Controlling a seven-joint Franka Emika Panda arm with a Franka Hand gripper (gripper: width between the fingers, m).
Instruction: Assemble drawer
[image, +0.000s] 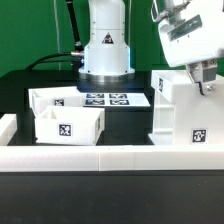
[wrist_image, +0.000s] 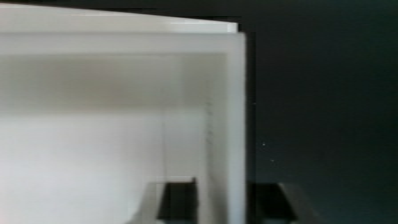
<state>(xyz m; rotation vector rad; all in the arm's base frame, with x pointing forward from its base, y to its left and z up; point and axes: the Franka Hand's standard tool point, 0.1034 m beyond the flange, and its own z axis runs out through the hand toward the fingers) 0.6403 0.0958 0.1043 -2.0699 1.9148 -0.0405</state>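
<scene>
The white cube case (image: 178, 112) stands at the exterior view's right, with tags on its faces. My gripper (image: 205, 82) is at the top edge of its near wall. In the wrist view my gripper (wrist_image: 222, 192) straddles one thin wall of the case (wrist_image: 217, 110): one dark finger (wrist_image: 176, 202) lies on the inner side and the other on the outer side, both close against the wall. Two white open-topped trays lie at the exterior view's left, one in front (image: 68, 126) and one behind it (image: 55, 98).
The marker board (image: 106, 99) lies flat between the trays and the case, in front of the robot base (image: 105, 55). A low white wall (image: 110, 156) edges the table's front, and another segment (image: 6, 128) stands at the exterior view's left.
</scene>
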